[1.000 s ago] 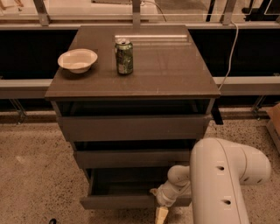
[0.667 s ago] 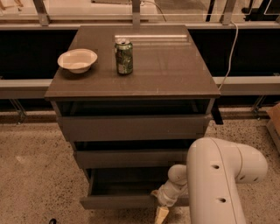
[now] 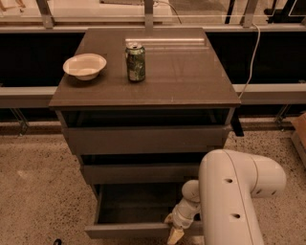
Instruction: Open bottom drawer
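Camera view: looks down on cabinet (image 3: 143, 139) with bottom drawer (image 3: 125, 230) pulled out at its foot, dark inside, front lip close to the lower edge. Finds tool (image 3: 174, 234) at that lip's right end, half hidden behind the white arm (image 3: 234, 201) and partly cropped; cannot tell whether clenched or released. Up on the surface (image 3: 186, 72): bowl (image 3: 85, 65) and green can (image 3: 136, 62), apart.

Speckled floor (image 3: 38, 191) here, sandy terrazzo — warm, dim light | dark grey-brown cabinet (image 3: 181, 81) mid-frame, backed against a grey ledge (image 3: 267, 93) | behind it dark panels under metal posts (image 3: 148, 12) | white cable (image 3: 253, 52) trailing down at right | gripper (image 3: 174, 234) low at the bottom edge, before the cabinet
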Motion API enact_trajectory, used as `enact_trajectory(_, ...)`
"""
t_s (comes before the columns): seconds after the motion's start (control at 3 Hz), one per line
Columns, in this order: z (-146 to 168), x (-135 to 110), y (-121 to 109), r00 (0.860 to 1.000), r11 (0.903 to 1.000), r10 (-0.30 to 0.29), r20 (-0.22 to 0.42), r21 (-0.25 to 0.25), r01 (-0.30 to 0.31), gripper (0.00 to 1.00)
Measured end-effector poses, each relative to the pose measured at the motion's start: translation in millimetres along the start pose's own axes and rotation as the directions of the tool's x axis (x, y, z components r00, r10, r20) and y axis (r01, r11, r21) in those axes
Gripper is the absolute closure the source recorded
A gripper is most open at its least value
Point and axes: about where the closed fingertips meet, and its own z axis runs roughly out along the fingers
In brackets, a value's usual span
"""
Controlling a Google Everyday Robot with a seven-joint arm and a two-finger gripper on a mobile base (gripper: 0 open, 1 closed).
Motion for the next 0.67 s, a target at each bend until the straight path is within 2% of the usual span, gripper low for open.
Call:
enact_trajectory(0.33,0.0,0.0,0.0,1.000,1.0000,0.000,0.000,0.000,0.000,0.46)
enact_trajectory(0.67,-11.7,-11.4,20.0,0.999,0.9986,-0.040,0.018,-0.035,0.041,0.34)
